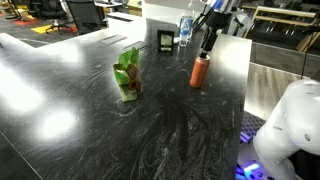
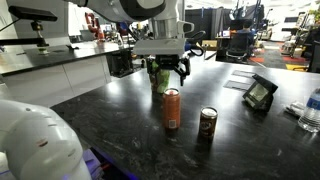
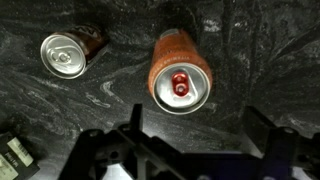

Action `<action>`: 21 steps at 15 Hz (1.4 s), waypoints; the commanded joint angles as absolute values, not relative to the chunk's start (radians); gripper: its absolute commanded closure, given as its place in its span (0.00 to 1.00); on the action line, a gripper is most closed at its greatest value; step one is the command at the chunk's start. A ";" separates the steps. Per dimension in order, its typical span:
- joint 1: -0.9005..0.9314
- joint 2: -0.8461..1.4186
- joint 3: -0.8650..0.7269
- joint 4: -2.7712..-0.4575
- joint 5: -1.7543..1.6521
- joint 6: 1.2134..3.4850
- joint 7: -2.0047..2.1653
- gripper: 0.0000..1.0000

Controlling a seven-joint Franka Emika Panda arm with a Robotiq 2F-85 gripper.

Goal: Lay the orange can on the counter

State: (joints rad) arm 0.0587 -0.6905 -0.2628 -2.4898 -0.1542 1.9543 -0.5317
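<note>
Jaws apart, arm [image 2: 160, 30] pointing down above upright orange can [image 2: 172, 108] (dark can [image 2: 207, 124] beside)

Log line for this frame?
tall orange metal can: upright on black marbled counter, ungrasped | gripper: open, above it | laid: no

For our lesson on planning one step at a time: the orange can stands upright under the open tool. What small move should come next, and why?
Probably lower the tool straight down around the orange can. The can stands upright on the counter, ungrasped, the open jaws above it; the brown can stands apart.
</note>
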 commanded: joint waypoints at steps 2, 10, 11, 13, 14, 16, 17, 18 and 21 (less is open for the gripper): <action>0.026 -0.601 -0.190 -2.430 -0.237 1.858 -0.492 0.00; 0.011 -0.549 -0.187 -2.452 -0.318 1.907 -0.459 0.00; 0.017 -0.554 -0.196 -2.459 -0.303 1.931 -0.472 0.00; 0.030 -0.564 -0.219 -2.475 -0.269 2.005 -0.506 0.00; 0.031 -0.561 -0.225 -2.478 -0.259 2.031 -0.519 0.00; 0.033 -0.556 -0.240 -2.482 -0.224 2.061 -0.547 0.00; 0.037 -0.550 -0.249 -2.481 -0.194 2.049 -0.559 0.00; 0.037 -0.543 -0.251 -2.475 -0.170 2.024 -0.567 0.00; 0.036 -0.536 -0.243 -2.468 -0.110 1.960 -0.571 0.00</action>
